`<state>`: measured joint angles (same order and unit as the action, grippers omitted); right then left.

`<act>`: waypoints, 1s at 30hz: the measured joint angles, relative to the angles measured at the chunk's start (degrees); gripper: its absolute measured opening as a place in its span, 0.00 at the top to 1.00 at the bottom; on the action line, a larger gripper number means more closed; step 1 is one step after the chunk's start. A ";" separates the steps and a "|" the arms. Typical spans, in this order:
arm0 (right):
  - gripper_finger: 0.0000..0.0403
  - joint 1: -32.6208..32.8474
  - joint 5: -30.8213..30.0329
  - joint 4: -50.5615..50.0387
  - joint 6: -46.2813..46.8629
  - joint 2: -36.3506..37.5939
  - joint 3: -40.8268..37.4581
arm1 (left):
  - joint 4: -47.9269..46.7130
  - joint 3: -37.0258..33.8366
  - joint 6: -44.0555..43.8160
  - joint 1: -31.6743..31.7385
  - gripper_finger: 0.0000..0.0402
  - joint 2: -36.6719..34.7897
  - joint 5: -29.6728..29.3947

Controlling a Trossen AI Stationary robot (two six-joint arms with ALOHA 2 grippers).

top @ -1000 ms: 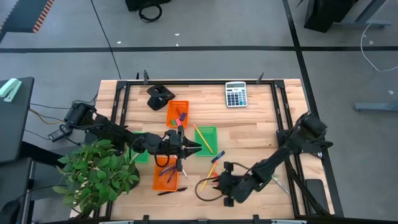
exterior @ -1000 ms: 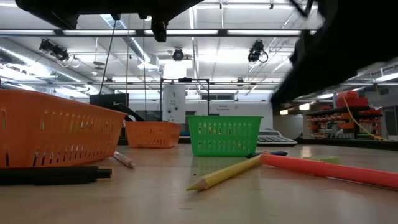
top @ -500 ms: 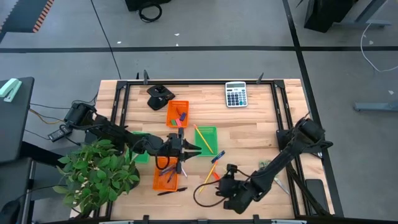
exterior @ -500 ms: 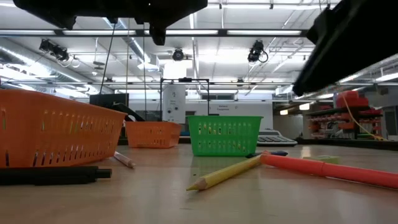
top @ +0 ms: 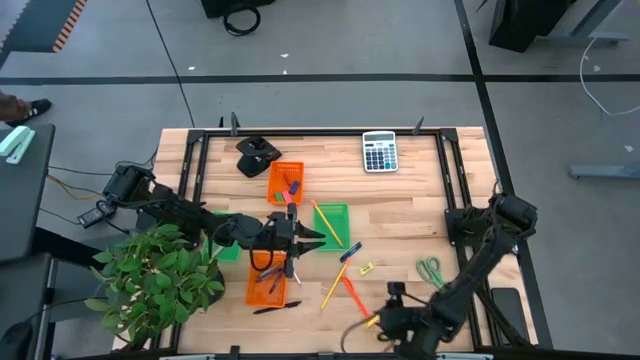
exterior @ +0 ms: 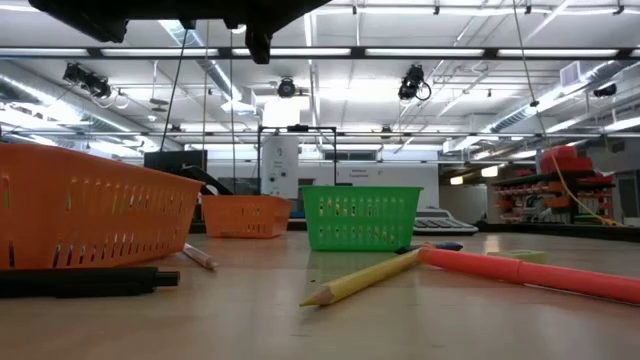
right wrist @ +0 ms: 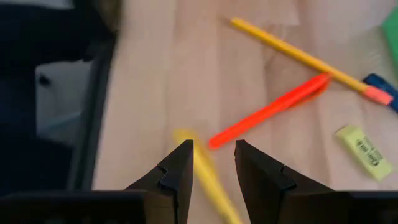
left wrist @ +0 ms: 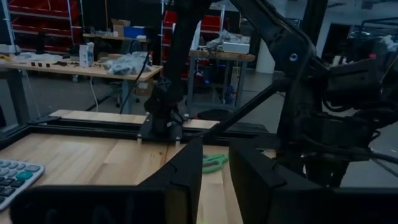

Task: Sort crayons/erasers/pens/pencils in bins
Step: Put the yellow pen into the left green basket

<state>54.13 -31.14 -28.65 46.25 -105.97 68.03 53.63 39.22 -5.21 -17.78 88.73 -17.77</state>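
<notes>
Right gripper [right wrist: 211, 163] sits low at the desk's [top: 400, 215] near edge, around 5 o'clock from the centre, fingers [right wrist: 177, 171] a narrow gap apart and holding nothing. A yellow pencil [right wrist: 205, 171] lies on the wood just in front of that gap; whether the tips touch it, I cannot tell. Beyond it lie an orange pen [right wrist: 267, 112], a longer yellow pencil [right wrist: 305, 59] and a yellow eraser [right wrist: 364, 152], the pen's end touching the longer pencil.

Left gripper [left wrist: 214, 171] hovers mid-desk, between the near orange bin [top: 266, 285] and the green bin [top: 333, 225]. Its fingers [left wrist: 186, 180] stand slightly apart, nothing between them.

Far orange bin [top: 286, 183] sits at 12 o'clock of the left gripper, holding small pieces. A second green bin [top: 226, 248] is mostly hidden under the left arm. Black pen [top: 270, 309] lies by the near edge, green scissors [top: 430, 268] toward 4 o'clock, a calculator [top: 379, 152] near the far edge. The desk's right half is largely open wood.
</notes>
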 joint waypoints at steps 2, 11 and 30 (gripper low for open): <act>0.69 1.82 -0.04 -0.68 -0.21 -0.06 0.00 | 0.33 0.20 -0.87 -0.02 0.79 0.00 -0.42; 0.69 6.94 -7.69 6.72 -4.20 -0.13 -6.10 | 0.79 0.20 -6.96 -0.28 0.77 0.00 -0.58; 0.69 3.43 -4.81 35.67 -10.74 0.70 -24.97 | -7.83 0.18 -7.41 -2.69 0.81 0.00 -2.06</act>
<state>57.56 -35.94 7.02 35.51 -105.27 43.06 45.80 39.40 -12.62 -20.47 88.73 -19.83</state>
